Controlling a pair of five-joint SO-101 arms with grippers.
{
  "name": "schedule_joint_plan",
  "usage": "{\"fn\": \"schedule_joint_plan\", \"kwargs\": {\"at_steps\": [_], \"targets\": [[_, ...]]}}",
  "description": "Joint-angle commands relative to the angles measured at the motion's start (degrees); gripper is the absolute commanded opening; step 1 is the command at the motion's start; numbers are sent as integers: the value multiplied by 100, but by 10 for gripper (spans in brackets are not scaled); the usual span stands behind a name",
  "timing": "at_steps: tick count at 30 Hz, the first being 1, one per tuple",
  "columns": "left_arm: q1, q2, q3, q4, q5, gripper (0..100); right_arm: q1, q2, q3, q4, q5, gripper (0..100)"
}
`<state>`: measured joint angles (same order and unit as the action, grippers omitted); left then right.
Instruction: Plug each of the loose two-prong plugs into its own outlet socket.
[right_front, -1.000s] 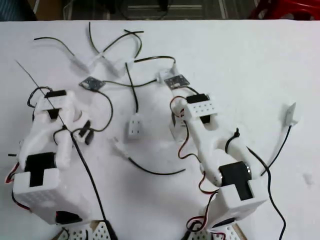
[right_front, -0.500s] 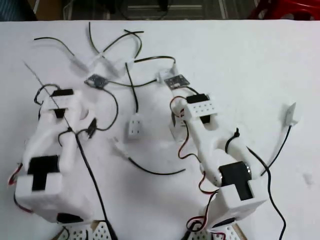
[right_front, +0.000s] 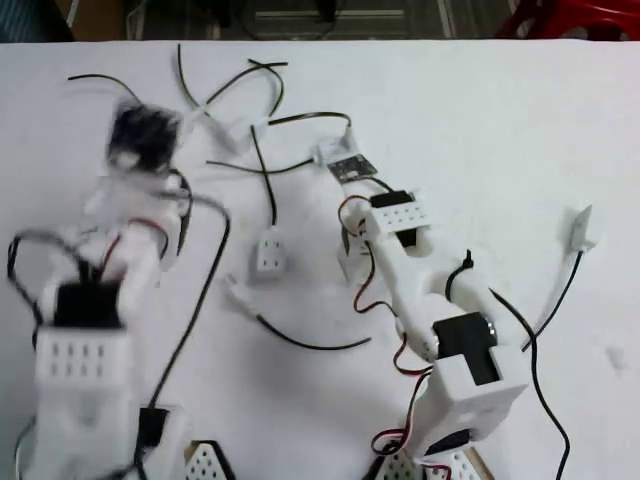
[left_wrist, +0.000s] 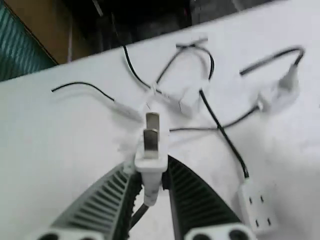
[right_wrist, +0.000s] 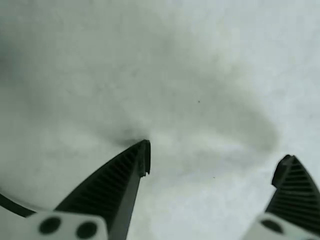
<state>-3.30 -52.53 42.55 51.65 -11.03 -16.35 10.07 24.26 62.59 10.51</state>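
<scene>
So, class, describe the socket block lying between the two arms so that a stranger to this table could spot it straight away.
On the white table, look in the gap between the left arm and the right arm. A black cable ends there in a small white socket block. Unlike the slim plugs nearby, it is boxy, with slots in its top face.

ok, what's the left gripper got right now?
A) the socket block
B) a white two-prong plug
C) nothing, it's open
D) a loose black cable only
B: the left wrist view shows the left gripper shut on the white body of a plug, with the two metal prongs sticking out past the fingertips.
</scene>
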Motion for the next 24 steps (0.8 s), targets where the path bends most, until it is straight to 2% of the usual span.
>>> {"fn": "schedule_joint_plan", "kwargs": {"at_steps": [1,8,11,14,16,19,24], "targets": [[75,-1578,1160,-1319,879,24,31,-66,-79,-48,-9,380],[75,-3196,2752,-2664,1486,24,22,-75,-167,4,-9,380],[189,-3697,3147,-3042,1732,24,22,-75,-571,462,-9,380],[673,-4163,3587,-3358,1741,23,22,-75,-1284,1191,-9,380],[1226,-4479,3938,-3640,1697,23,22,-75,-1793,1631,-9,380],[1859,-5015,4387,-4185,1284,23,31,-75,-2690,2387,-9,380],[2343,-5209,4703,-4484,800,23,22,-75,-4501,3618,-9,380]]}}
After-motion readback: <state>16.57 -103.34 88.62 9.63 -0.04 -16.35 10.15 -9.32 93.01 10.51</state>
